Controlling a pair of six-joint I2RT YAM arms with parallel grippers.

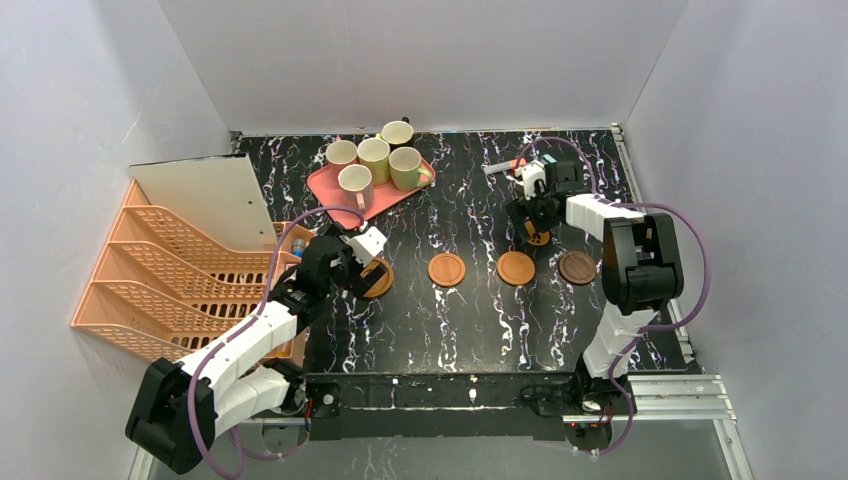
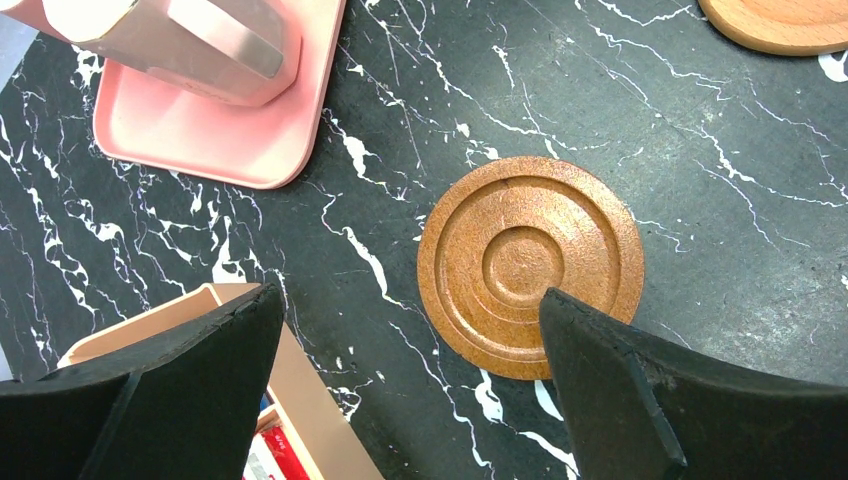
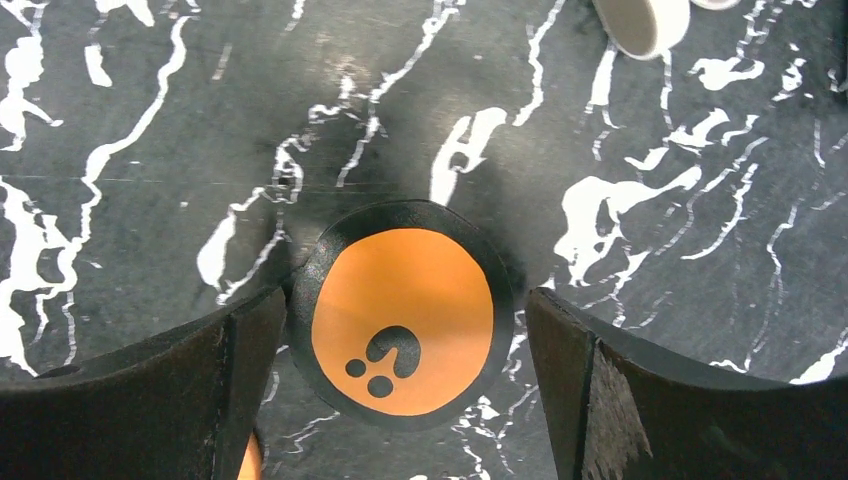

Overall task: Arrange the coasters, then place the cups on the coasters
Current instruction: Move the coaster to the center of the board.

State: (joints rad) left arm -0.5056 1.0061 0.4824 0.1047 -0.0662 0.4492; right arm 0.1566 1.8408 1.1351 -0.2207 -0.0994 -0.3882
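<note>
On the marbled table (image 1: pixel 470 320), left gripper (image 2: pixel 405 300) and right gripper (image 3: pixel 405 300) are spread empty over coasters (image 2: pixel 530 265), which could be skidded by shallow pinches.

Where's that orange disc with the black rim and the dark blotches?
In the right wrist view the orange disc lies on the marble table under the open right pincer; from above, it is right of centre, just behind the row of coasters.
</note>
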